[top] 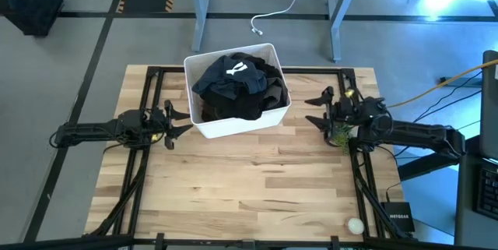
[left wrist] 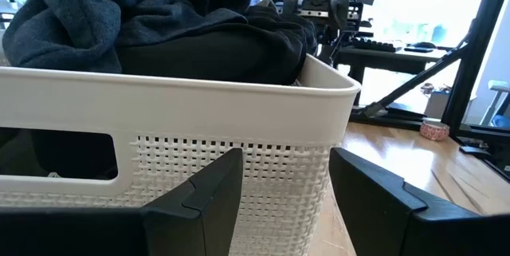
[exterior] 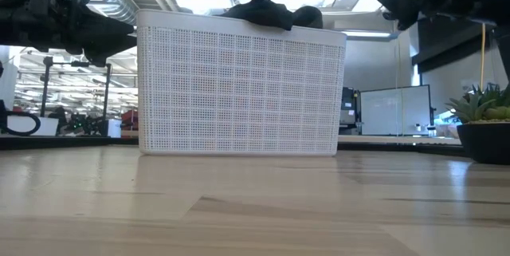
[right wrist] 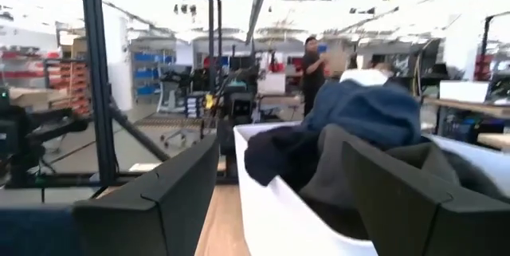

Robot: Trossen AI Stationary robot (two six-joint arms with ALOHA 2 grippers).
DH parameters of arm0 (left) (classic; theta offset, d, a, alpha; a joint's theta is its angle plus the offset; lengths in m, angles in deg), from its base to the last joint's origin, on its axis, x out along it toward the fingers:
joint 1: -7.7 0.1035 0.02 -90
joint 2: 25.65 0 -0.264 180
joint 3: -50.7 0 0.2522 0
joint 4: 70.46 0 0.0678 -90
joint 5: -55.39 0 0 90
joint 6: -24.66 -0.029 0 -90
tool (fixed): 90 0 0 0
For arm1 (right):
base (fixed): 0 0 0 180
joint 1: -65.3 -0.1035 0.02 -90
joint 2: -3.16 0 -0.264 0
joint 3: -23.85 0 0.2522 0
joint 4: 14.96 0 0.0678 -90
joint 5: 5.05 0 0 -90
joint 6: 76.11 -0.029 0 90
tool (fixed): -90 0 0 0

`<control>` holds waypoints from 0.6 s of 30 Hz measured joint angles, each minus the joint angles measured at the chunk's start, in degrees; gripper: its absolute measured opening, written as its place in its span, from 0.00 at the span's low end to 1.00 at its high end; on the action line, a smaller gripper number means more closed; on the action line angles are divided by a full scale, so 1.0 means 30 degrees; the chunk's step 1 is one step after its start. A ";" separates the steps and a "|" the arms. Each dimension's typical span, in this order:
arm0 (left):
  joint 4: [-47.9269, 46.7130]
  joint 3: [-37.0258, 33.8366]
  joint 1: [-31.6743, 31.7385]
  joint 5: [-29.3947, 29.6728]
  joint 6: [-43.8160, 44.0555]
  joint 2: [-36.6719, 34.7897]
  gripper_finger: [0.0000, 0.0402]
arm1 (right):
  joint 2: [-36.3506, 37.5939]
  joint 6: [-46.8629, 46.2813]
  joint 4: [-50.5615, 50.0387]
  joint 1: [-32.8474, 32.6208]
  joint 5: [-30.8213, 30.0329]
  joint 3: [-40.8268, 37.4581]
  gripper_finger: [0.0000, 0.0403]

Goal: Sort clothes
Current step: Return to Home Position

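Observation:
The clothes (top: 237, 85) lie piled in a white plastic bin (top: 233, 125) at the table's far middle: a navy garment with a white mark (top: 235, 68) on top, black and dark olive-brown ones under it. The pile also shows in the left wrist view (left wrist: 159, 25), the right wrist view (right wrist: 358, 116) and over the bin's rim in the low view (exterior: 267, 13). My left gripper (top: 180, 121) is open and empty just left of the bin. My right gripper (top: 315, 110) is open and empty just right of the bin.
A small green spiky plant in a dark pot (top: 340, 133) stands under my right gripper, also at the low view's right edge (exterior: 484, 124). A small pink-and-white round thing lies at the near right. Bare wood table (top: 249, 188) lies nearer than the bin. A person (right wrist: 312, 68) stands far off.

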 joint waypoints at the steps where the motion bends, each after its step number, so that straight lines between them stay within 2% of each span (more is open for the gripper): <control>1: 0.0007 -0.0005 -0.0001 0.0000 0.0000 -0.0001 0.46 | 0.0358 -0.0034 -0.0014 0.0000 -0.0098 -0.0086 0.70; 5: 0.0000 0.0000 0.0000 0.0000 0.0000 -0.0003 0.46 | 0.1798 -0.0260 -0.1273 0.0000 -0.0206 -0.0184 0.70; 11: 0.0004 0.0000 -0.0002 0.0000 0.0000 -0.0002 0.46 | 0.3728 -0.0228 -0.5138 0.0000 -0.2768 -0.0199 0.70; 18: 0.0002 0.0000 0.0000 0.0000 0.0000 -0.0007 0.46 | 0.4888 -0.0019 -0.7766 0.0000 -0.5180 -0.0199 0.68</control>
